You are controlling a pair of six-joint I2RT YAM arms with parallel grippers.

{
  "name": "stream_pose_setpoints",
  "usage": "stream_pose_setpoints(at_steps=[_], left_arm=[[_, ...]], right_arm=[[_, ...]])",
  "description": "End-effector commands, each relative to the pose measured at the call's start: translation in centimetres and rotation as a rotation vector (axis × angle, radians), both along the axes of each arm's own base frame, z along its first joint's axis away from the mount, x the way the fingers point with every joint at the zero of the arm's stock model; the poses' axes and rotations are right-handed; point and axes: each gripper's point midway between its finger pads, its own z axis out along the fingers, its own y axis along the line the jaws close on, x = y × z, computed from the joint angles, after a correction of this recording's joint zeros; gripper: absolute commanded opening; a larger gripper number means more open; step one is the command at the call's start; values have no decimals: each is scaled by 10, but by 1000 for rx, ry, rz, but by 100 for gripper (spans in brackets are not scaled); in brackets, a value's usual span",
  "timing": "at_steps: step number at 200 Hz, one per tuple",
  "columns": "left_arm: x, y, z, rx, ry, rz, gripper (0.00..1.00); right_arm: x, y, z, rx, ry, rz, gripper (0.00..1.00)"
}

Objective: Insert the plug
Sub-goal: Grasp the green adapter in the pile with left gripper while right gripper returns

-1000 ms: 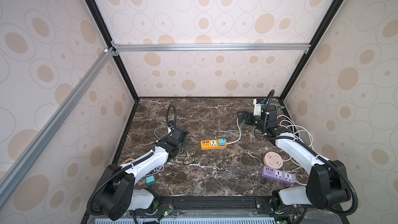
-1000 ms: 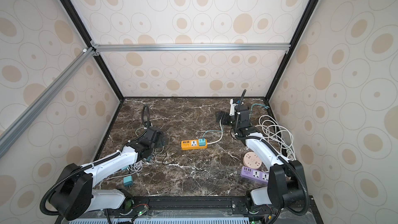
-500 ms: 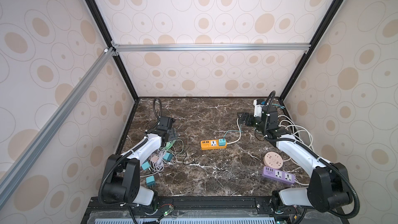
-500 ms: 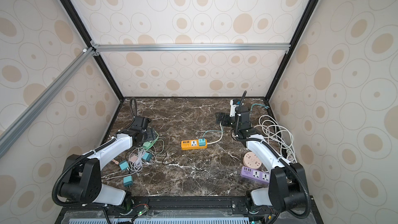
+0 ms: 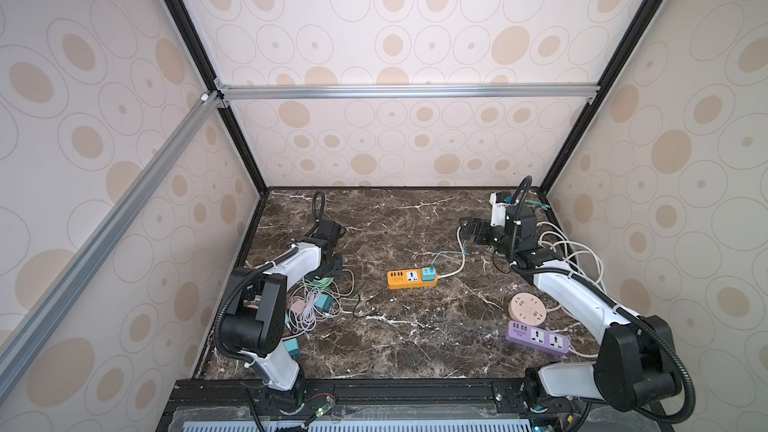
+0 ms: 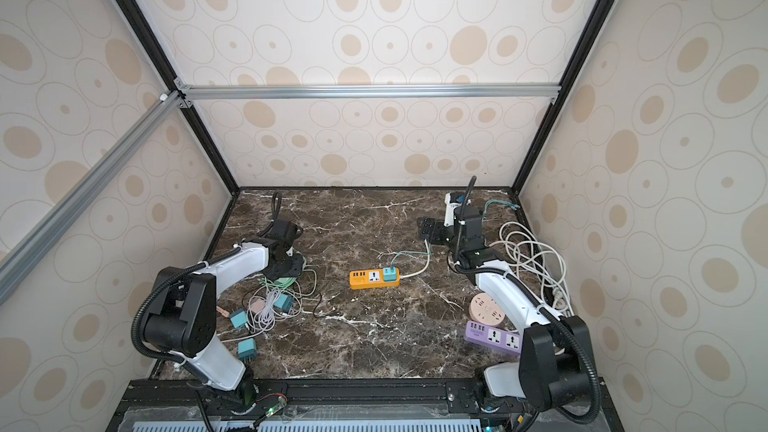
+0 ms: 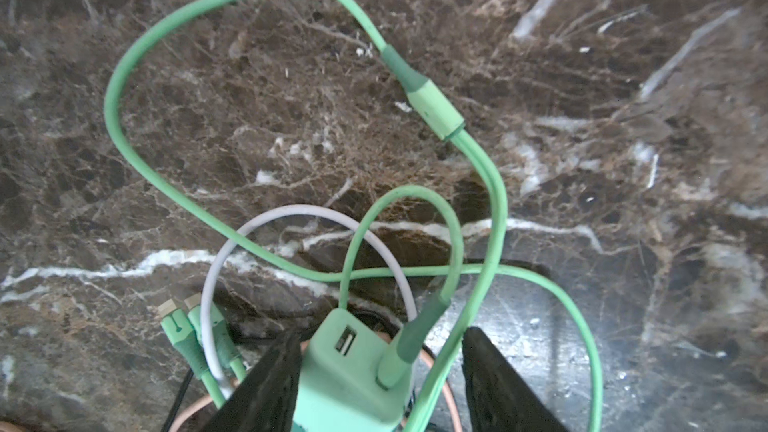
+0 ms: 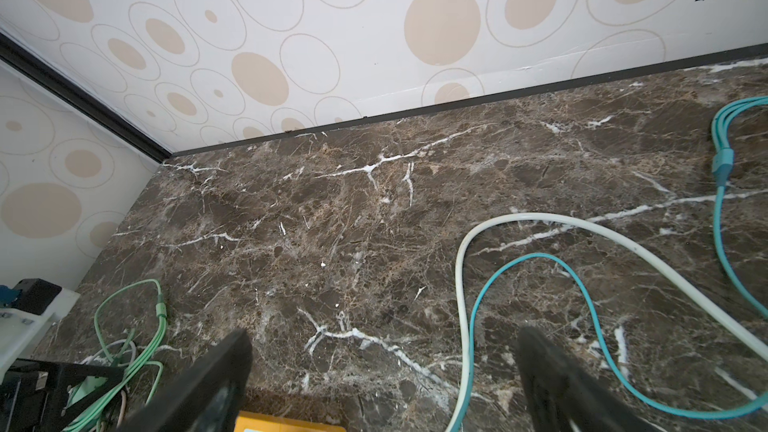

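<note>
- My left pincer points down at the marble table, its jaws parted around the mint-green plug.
- One finger touches the plug's side. The other stands apart from it, with a strand of the green cable in the gap, so I have no clamp on the plug.
- The plug sits at the table's left side among tangled cables, with a green connector seated in one of its ports.
- The orange power strip lies mid-table, well apart from the plug, with a teal plug seated in its right end.
- My right pincer hangs spread wide and empty toward the back right, near a white cord and a teal cable.
</note>
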Motion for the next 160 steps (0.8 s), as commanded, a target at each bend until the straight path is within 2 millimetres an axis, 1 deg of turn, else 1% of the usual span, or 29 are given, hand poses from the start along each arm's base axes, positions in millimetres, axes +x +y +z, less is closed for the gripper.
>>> stream_pose_setpoints(at_steps=[1,23,48,72,111,142,160], left_arm=[[2,2,7,-7,13,-16,58],[0,6,10,-21,-5,1,58],[-2,9,16,-51,-32,14,60],[-8,6,5,-75,3,15,60],[-21,10,-17,-62,64,37,57],[-31,14,-24,-46,91,53,57],[-32,11,-28,-68,89,51,58]], right_arm=[[0,1,-2,-10,8,7,100],[-1,1,-4,-10,13,11,100],[-1,2,-7,-7,21,15,100],[0,4,-9,2,28,19,100],[0,6,-11,14,37,27,100],[0,7,-12,18,42,29,100],[1,8,-15,23,48,30,100]])
